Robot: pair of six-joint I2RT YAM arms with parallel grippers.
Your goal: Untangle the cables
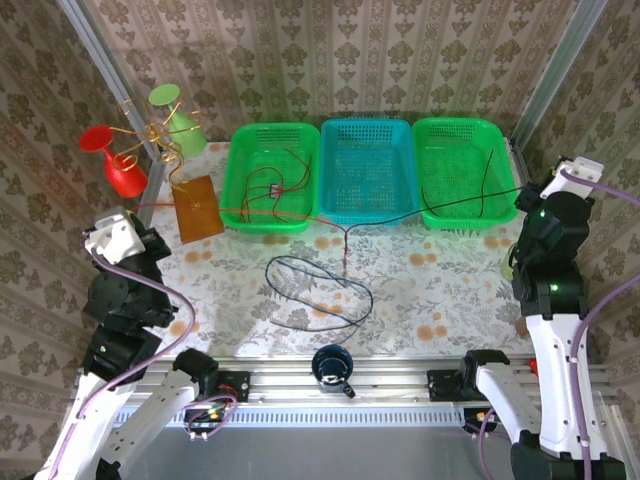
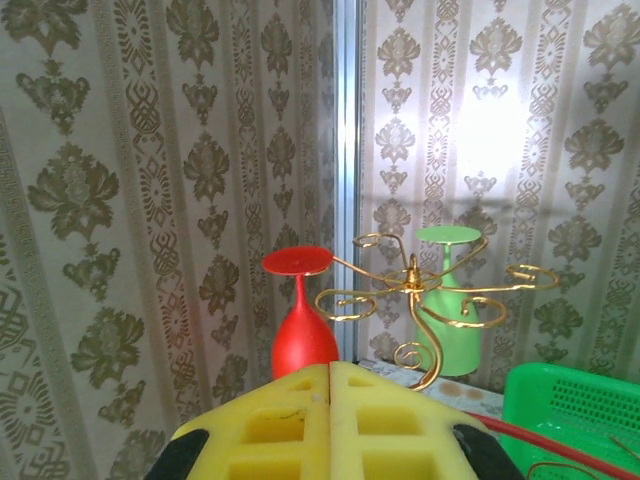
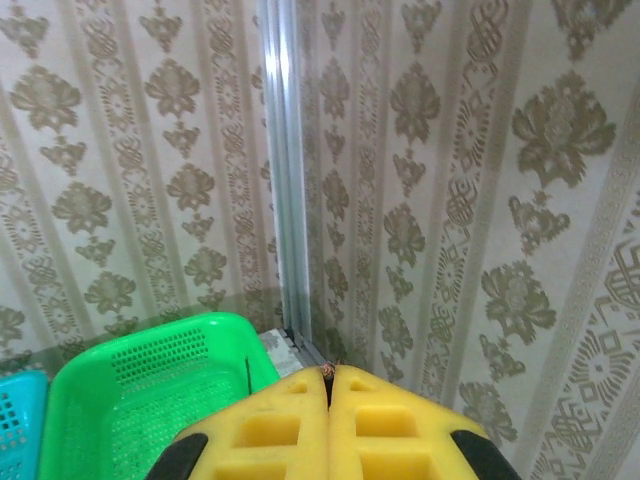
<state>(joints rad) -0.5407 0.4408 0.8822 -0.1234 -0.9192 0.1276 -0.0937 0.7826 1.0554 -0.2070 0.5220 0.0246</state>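
My left gripper (image 1: 128,222) is at the table's left side, its yellow pads (image 2: 290,420) pressed together. A red cable (image 1: 250,212) runs taut from it to a knot (image 1: 345,229) in front of the baskets; the same red cable (image 2: 570,447) passes low on the right in the left wrist view. My right gripper (image 1: 527,195) is at the far right, shut, with a small cable end (image 3: 328,371) pinched at its tips. A black cable (image 1: 440,205) stretches from it to the knot. A dark blue cable (image 1: 320,292) lies looped on the table below the knot.
Three baskets stand in a row at the back: green (image 1: 240,170), cyan (image 1: 367,210) and green (image 1: 500,160); the two green ones hold more thin cables. A gold wire stand (image 1: 150,135) with a red and a green cup and a brown board (image 1: 197,207) are back left. A dark cup (image 1: 331,366) sits at the front edge.
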